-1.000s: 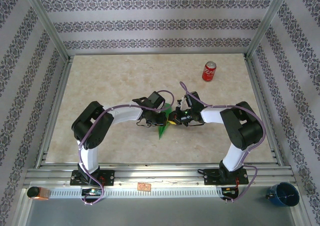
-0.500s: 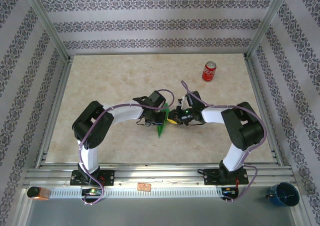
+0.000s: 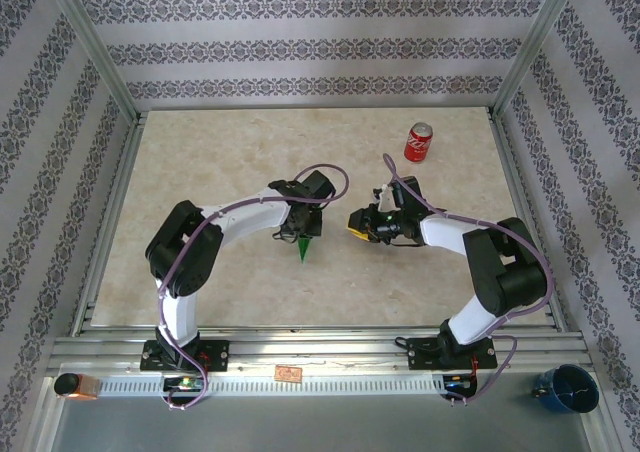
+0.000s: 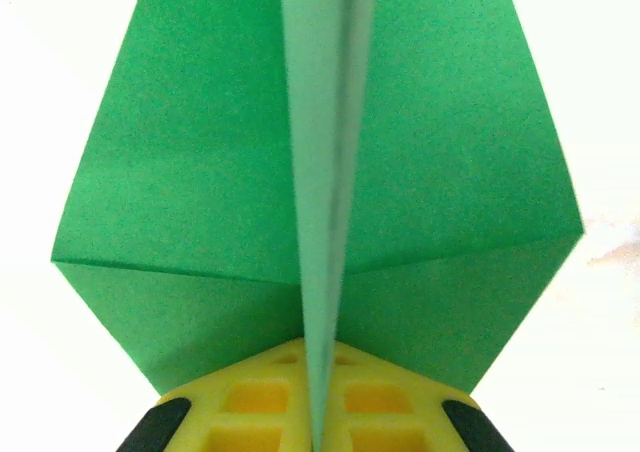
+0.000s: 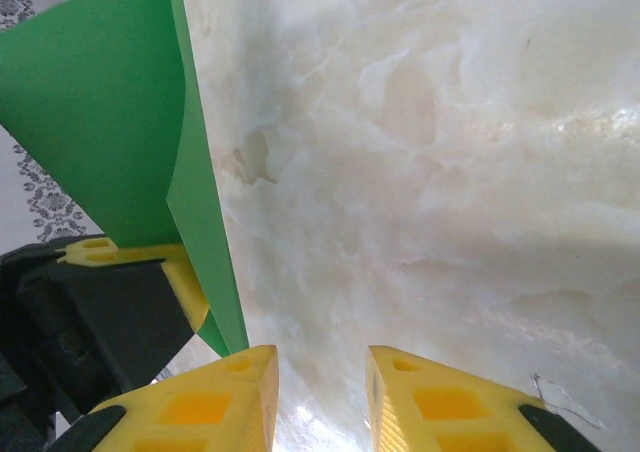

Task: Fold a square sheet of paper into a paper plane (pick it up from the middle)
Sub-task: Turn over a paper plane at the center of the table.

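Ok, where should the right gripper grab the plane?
Probably the plane's centre fold, beyond the left gripper, coming in from the right. The fold stands as a thin ridge between spread wings, the left gripper is shut on one end, and the right gripper is open beside it.

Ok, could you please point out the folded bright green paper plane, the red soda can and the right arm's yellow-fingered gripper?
green paper plane (image 4: 190,172): left wrist view, wing left of the centre crease.
red soda can (image 3: 418,143): top external view, middle of its body.
right gripper (image 5: 322,372): right wrist view, midway between its fingertips.
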Controlling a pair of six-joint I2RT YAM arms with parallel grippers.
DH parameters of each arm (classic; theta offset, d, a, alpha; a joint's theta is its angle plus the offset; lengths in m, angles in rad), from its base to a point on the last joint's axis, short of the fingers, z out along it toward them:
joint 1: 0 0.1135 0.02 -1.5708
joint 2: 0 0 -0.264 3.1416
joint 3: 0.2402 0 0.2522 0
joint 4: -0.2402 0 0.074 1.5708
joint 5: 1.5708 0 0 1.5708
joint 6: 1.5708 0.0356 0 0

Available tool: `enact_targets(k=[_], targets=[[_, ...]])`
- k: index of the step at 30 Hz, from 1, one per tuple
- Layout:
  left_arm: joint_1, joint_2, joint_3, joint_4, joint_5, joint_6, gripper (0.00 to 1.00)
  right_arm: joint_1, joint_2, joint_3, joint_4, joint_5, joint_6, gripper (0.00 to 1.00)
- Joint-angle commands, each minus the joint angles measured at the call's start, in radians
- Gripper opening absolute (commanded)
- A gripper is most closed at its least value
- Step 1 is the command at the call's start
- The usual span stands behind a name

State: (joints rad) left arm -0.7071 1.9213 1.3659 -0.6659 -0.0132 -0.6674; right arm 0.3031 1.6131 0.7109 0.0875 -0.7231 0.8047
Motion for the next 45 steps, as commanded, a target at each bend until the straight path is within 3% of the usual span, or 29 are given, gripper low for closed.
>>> enact_targets(k=[1, 29, 40, 43, 45], targets=[[-0.002, 0.033, 0.019, -0.078, -0.023, -0.005, 0.08, -0.002, -0.007, -0.007, -0.008, 0.002, -0.019, 0.31], [0.005, 0.118, 0.033, -0.071, -0.024, -0.017, 0.17, -0.004, -0.013, 0.0, 0.003, -0.012, -0.007, 0.31], [0.018, 0.191, 0.082, -0.089, -0.093, -0.117, 0.3, -0.014, -0.09, 0.034, -0.093, 0.044, -0.105, 0.34], [0.027, 0.198, 0.081, -0.078, -0.104, -0.145, 0.42, -0.025, -0.134, 0.036, -0.142, 0.101, -0.16, 0.36], [0.035, 0.207, 0.089, -0.075, -0.1, -0.146, 0.41, -0.028, -0.178, 0.039, -0.177, 0.156, -0.2, 0.38]])
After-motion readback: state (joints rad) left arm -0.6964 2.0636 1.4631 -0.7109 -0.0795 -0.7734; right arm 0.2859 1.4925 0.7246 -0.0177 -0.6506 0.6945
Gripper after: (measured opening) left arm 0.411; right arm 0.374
